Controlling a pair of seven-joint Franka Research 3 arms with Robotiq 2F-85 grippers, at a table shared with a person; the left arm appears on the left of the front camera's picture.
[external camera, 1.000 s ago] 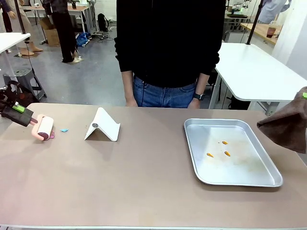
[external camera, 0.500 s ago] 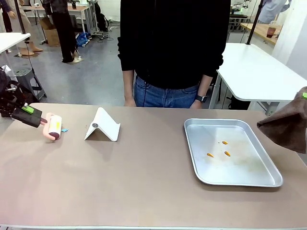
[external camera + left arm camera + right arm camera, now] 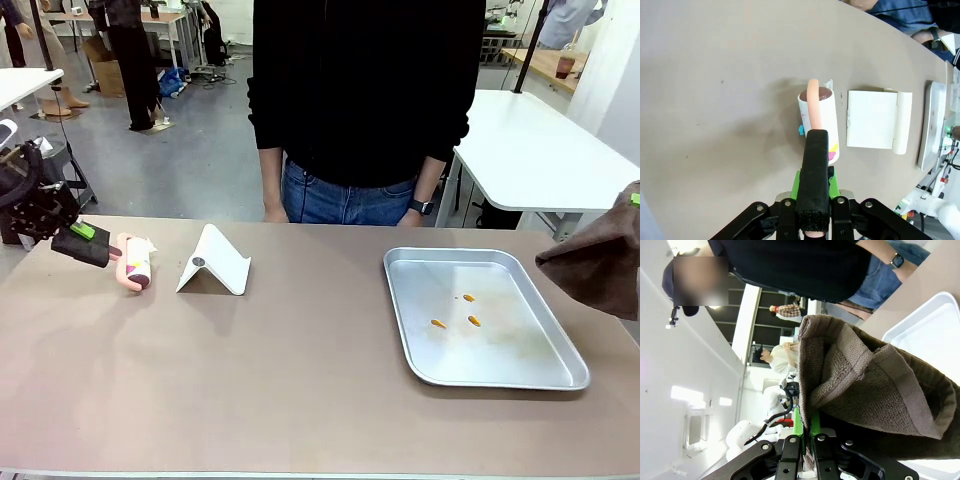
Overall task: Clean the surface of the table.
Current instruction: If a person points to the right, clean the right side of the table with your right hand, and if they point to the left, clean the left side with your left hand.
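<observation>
We are sweeping the counter's [image 3: 300,390] far left corner with the lint roller [image 3: 135,266] clamped in our left gripper [image 3: 88,245], probably needing passes toward the white stand [image 3: 216,263] next, while our right gripper [image 3: 803,432] is clutching a brown towel [image 3: 865,390].

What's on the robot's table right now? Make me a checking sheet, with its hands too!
Surface: tan table, a few tiny specks.
Job's things: lint roller lying on the table, coloured scraps stuck to it; brown towel held above the table.
Clutter: metal tray holding three orange bits; white stand.
Grippers: left gripper shut on the roller's handle; right gripper shut on the towel.
Cables: cables past the table's edge.
Surroundings: person at the far side; white table behind.
</observation>
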